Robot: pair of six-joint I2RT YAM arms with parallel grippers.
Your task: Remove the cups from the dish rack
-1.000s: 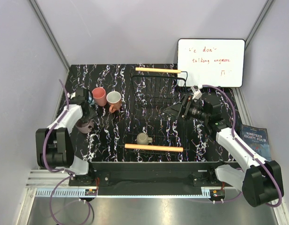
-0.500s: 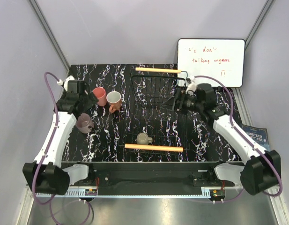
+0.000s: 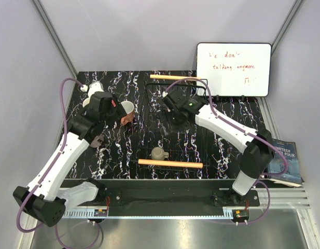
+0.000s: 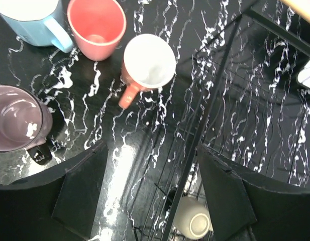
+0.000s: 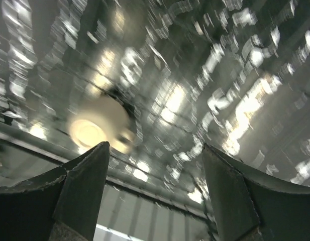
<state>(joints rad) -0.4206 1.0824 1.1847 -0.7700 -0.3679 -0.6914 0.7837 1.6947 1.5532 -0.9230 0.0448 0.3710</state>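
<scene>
The black wire dish rack [image 3: 172,101] has wooden bar handles at its far and near ends. The olive-grey mug [image 3: 160,153] lies in its near part, also in the left wrist view [image 4: 192,221] and blurred in the right wrist view [image 5: 97,125]. To the rack's left on the table stand the light blue cup [image 4: 29,20], pink cup [image 4: 97,22], orange cup [image 4: 148,68] [image 3: 127,111] and purple cup [image 4: 16,123]. My left gripper [image 4: 152,148] [image 3: 112,115] is open and empty, high between these cups and the rack. My right gripper [image 5: 155,148] [image 3: 176,120] is open and empty over the rack.
A white whiteboard [image 3: 233,69] with red writing stands at the back right. A blue book [image 3: 284,155] lies off the table's right edge. My left arm hides much of the pink, blue and purple cups in the top view. Grey walls close in on both sides.
My left gripper has left the purple cup standing on the table, risen and moved right towards the rack. My right arm has swung left from the right side to over the rack.
</scene>
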